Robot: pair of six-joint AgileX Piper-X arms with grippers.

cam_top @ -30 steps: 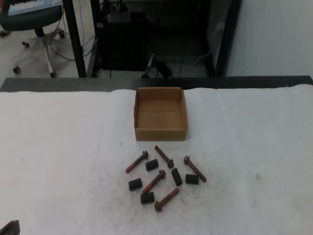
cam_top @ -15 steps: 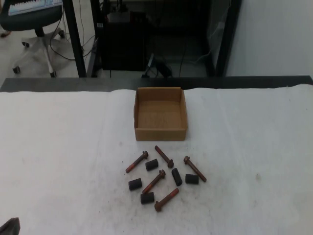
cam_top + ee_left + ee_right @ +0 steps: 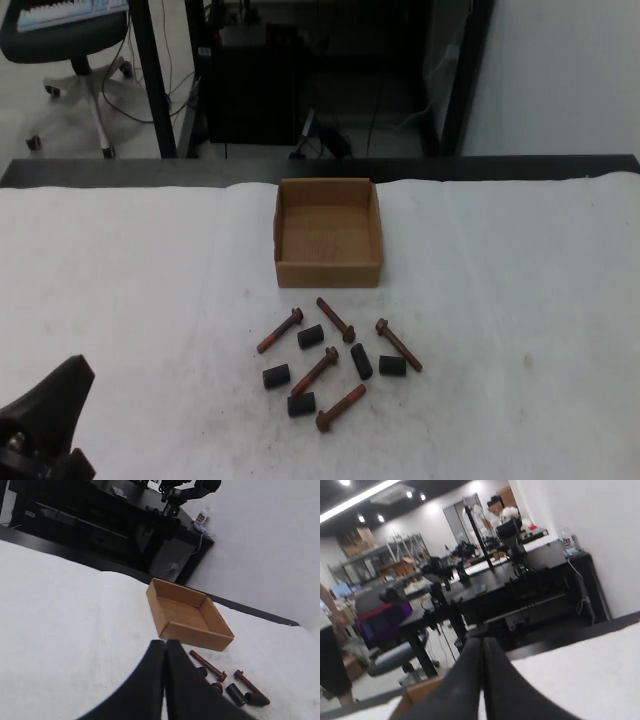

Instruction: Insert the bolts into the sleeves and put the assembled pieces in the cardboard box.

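Observation:
An open cardboard box (image 3: 328, 272) sits mid-bench on the white cloth. In front of it lie several rusty bolts (image 3: 336, 319) and several short black sleeves (image 3: 276, 377), all loose and separate. My left gripper (image 3: 75, 370) is at the near left corner of the bench, well left of the pile. In the left wrist view it (image 3: 163, 642) is shut and empty, pointing toward the box (image 3: 197, 636), with bolts (image 3: 207, 664) and sleeves (image 3: 235, 694) beyond its tips. My right gripper (image 3: 481, 640) is shut and empty, held above the bench and aimed at the room behind.
White cloth (image 3: 520, 300) covers the bench, with wide bare areas on both sides of the box and pile. Beyond the far edge stand dark desk frames (image 3: 250, 90) and an office chair (image 3: 70, 50). A corner of the box (image 3: 420, 692) shows in the right wrist view.
My left arm has come up and forward into the high view's bottom-left corner. The bolts, sleeves and box have not moved.

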